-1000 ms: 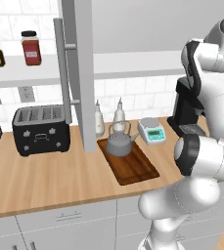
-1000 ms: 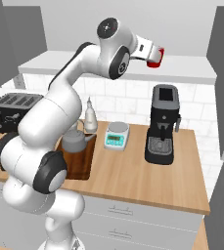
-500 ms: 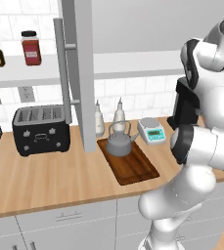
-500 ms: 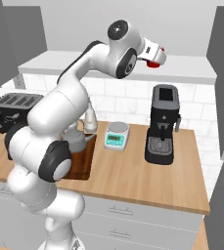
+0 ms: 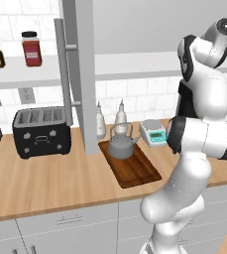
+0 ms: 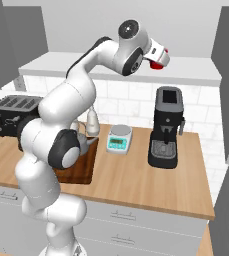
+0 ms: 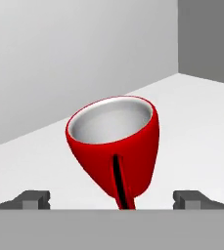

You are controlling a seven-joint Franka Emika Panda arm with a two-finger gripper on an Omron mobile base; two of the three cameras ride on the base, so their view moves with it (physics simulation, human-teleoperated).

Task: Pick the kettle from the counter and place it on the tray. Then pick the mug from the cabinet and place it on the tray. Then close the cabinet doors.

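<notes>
End effector [image 7: 112, 197]: fingers spread wide, one tip to each side of the red mug [image 7: 114, 149], nothing clamped. In the hand view the mug sits between the tips and just beyond them, handle turned toward the camera, standing on the white shelf of the cabinet [image 7: 196, 117]. Contact between fingers and mug: cannot tell.

Right base view: the arm is raised high, with the end effector [image 6: 161, 57] up at shelf level against the mug [image 6: 158, 62].

Kettle [image 5: 121, 144] stands upright on the tray [image 5: 135, 168], toward its far end; the tray lies flat on the worktop [image 5: 40, 181]. Left cabinet door [image 5: 79, 74] hangs open, edge-on to the left base camera.

Progress, judged: kettle step done. Mug step in hand, at the approach, grasp not yet made. Left to do: close on the mug, carry it down to the tray beside the kettle, shut both doors.
</notes>
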